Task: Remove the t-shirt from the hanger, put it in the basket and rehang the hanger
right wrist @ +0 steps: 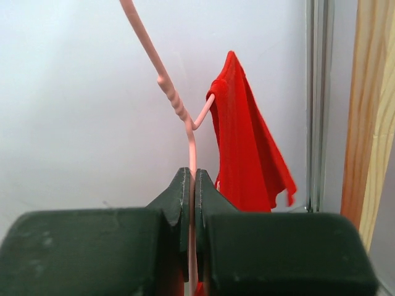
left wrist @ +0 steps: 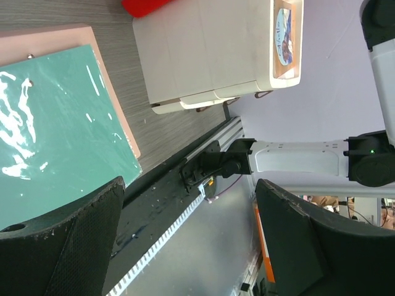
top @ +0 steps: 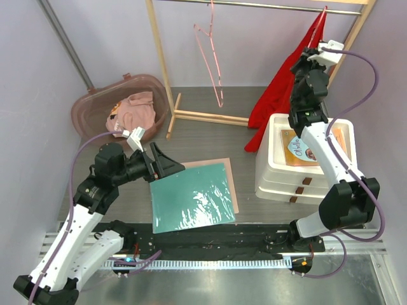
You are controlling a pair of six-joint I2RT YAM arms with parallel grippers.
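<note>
Top external view. Reader: How do your arms stand?
Robot: My right arm is stretched up to the far right, wrist close under the rail (top: 267,6). My left arm is bent low at the near left, its left gripper (top: 166,164) pointing right over the green mat (top: 191,197).
Reader: And the end effectors?
Robot: The right gripper (right wrist: 192,185) is clamped tight on the pink wire of the hanger (right wrist: 176,105), just below its twisted neck. The left gripper's jaws stand wide apart with nothing between them.
Reader: How does the garment look?
Robot: The red t-shirt (top: 273,101) hangs at the far right of the rack, gathered into a narrow, creased drape that falls to the table just left of the white plastic drawer unit.
Reader: What does each view add?
Robot: Only the right wrist view shows the wire pinched between my jaws, and the shirt draped on the hanger's shoulder just to the right. Only the top external view shows a second pink hanger (top: 213,57) further left on the rail, and the basket (top: 121,114) at the far left.
</note>
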